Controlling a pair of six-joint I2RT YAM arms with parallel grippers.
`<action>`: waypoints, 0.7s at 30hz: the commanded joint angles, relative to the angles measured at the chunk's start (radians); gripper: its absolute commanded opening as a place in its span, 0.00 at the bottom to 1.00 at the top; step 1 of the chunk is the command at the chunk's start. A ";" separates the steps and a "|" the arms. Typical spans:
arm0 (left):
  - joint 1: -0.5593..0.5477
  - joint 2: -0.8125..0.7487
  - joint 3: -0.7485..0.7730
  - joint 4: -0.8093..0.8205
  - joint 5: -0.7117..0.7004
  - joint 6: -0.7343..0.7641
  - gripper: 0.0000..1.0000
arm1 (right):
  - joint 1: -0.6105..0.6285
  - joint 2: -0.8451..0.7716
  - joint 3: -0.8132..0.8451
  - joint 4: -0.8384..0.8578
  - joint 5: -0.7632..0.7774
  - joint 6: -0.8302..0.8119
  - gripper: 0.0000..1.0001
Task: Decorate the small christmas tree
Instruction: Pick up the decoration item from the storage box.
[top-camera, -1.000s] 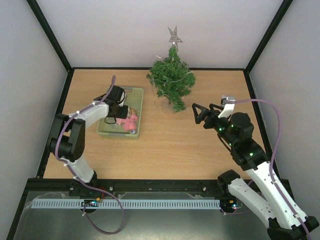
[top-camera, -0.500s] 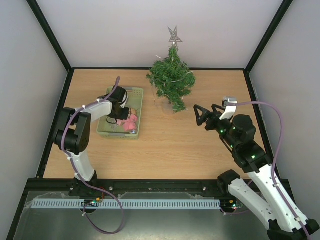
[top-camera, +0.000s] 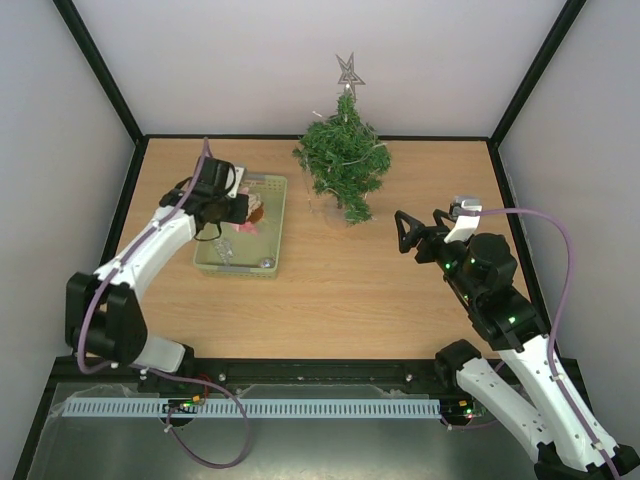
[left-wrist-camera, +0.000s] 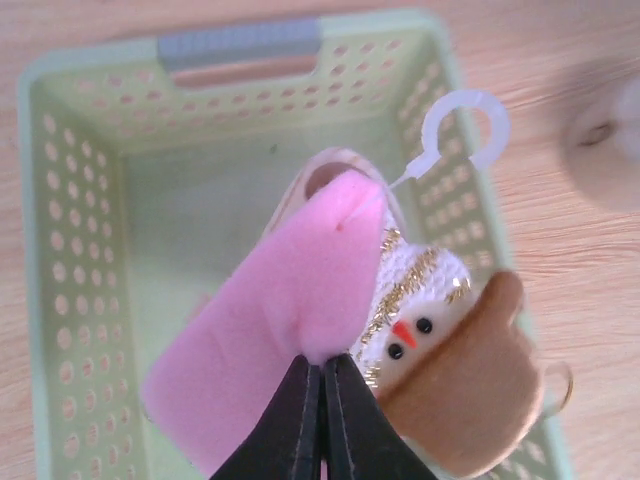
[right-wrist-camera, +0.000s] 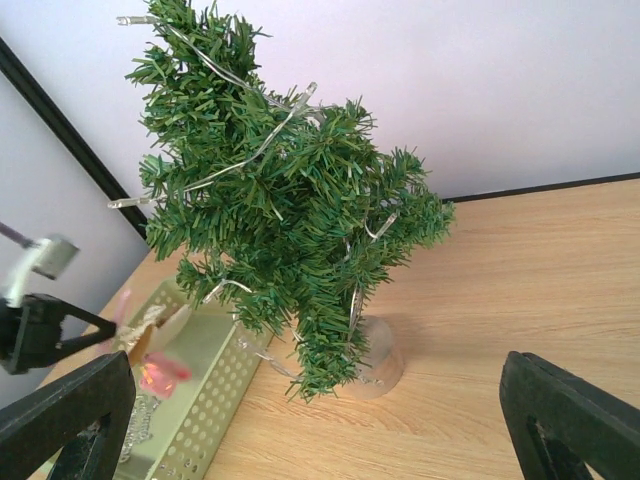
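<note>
Counts:
- one small christmas tree (top-camera: 343, 160), one star (top-camera: 349, 70) on top
- one basket (top-camera: 274, 235)
- one snowman ornament (left-wrist-camera: 420, 320)
- one silver bauble (top-camera: 267, 262); other basket contents too small to count
- two hands: left hand (left-wrist-camera: 322, 370), right hand (top-camera: 403, 232)

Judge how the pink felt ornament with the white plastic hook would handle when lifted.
Probably soft and floppy: the pink felt ornament dimples where the left gripper pinches it. Likely light: that edge pinch seems to carry it above the pale green plastic basket. Its white hook may swing.
</note>
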 joint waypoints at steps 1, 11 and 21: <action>-0.007 -0.093 0.006 -0.032 0.160 0.003 0.02 | -0.002 -0.008 0.017 -0.008 0.025 -0.022 0.98; -0.008 -0.193 -0.074 0.025 0.096 0.010 0.03 | -0.002 0.012 0.010 0.004 -0.006 -0.001 0.98; 0.002 0.069 -0.035 0.049 -0.007 -0.003 0.03 | -0.002 0.013 0.008 0.021 -0.033 0.015 0.98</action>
